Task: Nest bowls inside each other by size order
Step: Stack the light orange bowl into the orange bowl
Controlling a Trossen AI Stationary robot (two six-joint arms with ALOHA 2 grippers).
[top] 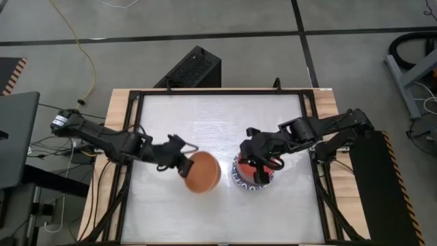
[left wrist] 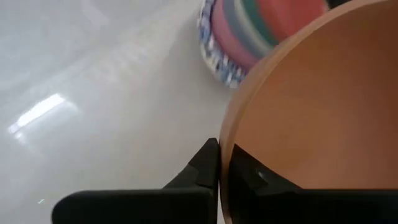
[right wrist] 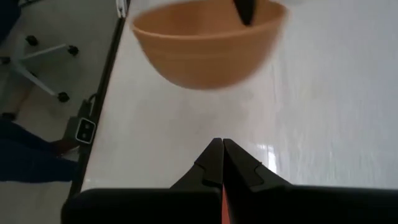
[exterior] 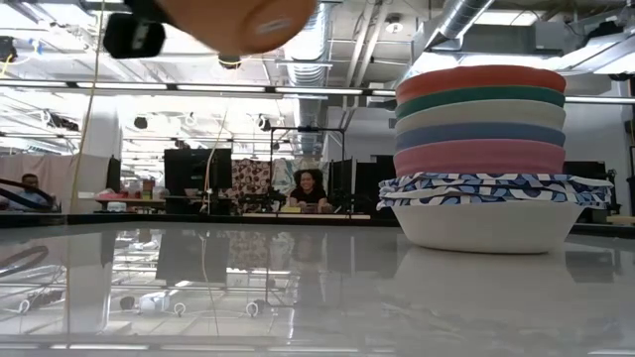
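The left gripper [top: 183, 164] is pinched tight on the rim of the orange bowl [top: 202, 171] and holds it clear of the table [top: 205, 212], near the middle and just left of the stack of bowls [exterior: 483, 159]. The right gripper [top: 263, 166] is closed with nothing between its fingers and sits directly above that stack, covering most of it from overhead.

From table height, only the underside of the orange bowl shows, cut off by the picture's upper edge; the arms themselves are almost wholly out of that view. In the overhead view the stack is reduced to a patterned rim and some of its red top peeking out beneath the right gripper.

The stack stands right of centre on the white table. At its base is a white bowl [exterior: 486, 226] with blue-and-white patterned rims [exterior: 491, 189] layered on it; how many patterned bowls lie there cannot be told. Above come a pink bowl [exterior: 479, 156], a blue one [exterior: 480, 133], a cream one [exterior: 480, 115], a teal one [exterior: 480, 97] and a red one [exterior: 480, 78] on top.

The orange bowl is plain, round and deep, tilted in the grip. It hangs near the stack without touching it. Open tabletop lies in front of and behind both, with the dark frame [top: 130, 137] bordering the table well away.
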